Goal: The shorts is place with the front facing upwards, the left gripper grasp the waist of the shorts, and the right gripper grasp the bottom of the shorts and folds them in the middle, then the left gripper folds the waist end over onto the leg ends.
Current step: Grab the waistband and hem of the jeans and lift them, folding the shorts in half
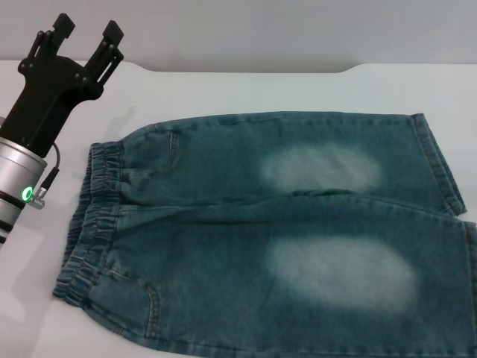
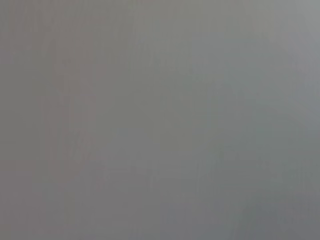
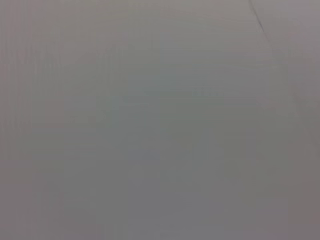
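Observation:
The blue-green denim shorts (image 1: 246,231) lie flat on the white table (image 1: 246,89), the face with two pale faded patches up. The gathered waist (image 1: 88,224) points to the left. The hemmed bottom of the shorts (image 1: 440,164) points to the right and runs past the head view's right edge. My left gripper (image 1: 87,31) hovers open at the far left, beyond the waist and apart from the cloth. The right gripper is out of view. Both wrist views hold only plain grey surface.
The table's far edge (image 1: 246,71) runs across the back against a pale wall. Bare tabletop lies between the shorts and that edge, and to the left of the waist.

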Robot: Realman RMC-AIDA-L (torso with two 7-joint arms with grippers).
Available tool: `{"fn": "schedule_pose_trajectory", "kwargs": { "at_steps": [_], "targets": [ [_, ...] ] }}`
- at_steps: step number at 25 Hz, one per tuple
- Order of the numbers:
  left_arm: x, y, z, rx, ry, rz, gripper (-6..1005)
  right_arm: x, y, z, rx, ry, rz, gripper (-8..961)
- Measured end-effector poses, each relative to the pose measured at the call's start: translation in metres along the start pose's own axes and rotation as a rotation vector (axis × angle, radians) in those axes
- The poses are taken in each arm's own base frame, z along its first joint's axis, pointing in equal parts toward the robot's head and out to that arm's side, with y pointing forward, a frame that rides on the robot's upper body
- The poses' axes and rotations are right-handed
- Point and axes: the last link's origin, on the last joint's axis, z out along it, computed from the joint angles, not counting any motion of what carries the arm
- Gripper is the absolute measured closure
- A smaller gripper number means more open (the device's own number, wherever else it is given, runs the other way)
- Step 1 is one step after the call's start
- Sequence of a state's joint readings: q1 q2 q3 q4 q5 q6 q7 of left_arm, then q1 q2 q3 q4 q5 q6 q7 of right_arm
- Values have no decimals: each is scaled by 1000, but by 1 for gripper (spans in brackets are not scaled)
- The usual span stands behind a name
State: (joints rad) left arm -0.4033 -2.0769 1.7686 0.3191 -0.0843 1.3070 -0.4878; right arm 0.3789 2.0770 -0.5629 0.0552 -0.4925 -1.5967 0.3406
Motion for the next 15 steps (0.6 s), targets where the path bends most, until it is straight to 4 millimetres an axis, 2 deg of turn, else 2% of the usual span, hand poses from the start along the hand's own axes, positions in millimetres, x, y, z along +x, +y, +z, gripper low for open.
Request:
{"fn": "schedule_pose_trajectory", "kwargs": {
  "at_steps": [15],
  "targets": [
    [0,0,1,0,-2,0,185,0,0,0,3,-1,0,427]
  ]
}}
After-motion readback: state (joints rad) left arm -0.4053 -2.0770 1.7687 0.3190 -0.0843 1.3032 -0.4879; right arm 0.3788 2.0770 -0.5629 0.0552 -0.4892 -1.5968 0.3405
